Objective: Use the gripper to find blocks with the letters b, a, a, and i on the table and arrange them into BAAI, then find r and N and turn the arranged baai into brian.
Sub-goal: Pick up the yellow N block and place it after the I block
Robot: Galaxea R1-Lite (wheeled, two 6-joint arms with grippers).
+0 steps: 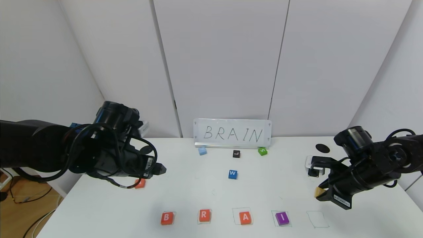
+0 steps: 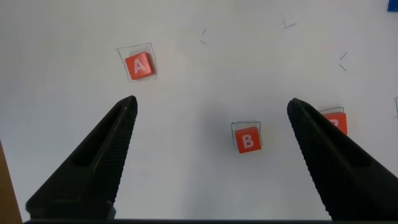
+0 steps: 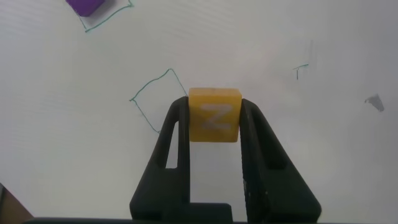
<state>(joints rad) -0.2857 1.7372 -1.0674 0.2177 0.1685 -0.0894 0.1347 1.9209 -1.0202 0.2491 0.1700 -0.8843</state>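
While the table (image 1: 205, 195) spreads white beneath both my arms, my left arm hangs raised over its left side and my right arm over its right side. At the far edge a sign (image 1: 232, 133) reading BRAIN stands upright. My left gripper (image 2: 211, 143) is spread wide and carries nothing; in its wrist view the B (image 2: 247, 140) lies on the table between the two fingers, well below them, one A (image 2: 138, 65) lies farther off in a drawn square, and the R (image 2: 336, 122) peeks out beside one finger. My right gripper (image 3: 213, 124) is clenched on the yellow N (image 3: 214, 114), which sits upright between the fingertips, lifted off the table. Just beside it, lower on the surface, is a drawn square outline (image 1: 317, 219) with no tile, next to the purple I (image 1: 282, 218). Along the near edge the row reads B (image 1: 167, 218), R (image 1: 204, 215), A (image 1: 245, 217), I. A blue W (image 1: 232, 174) lies mid-table.
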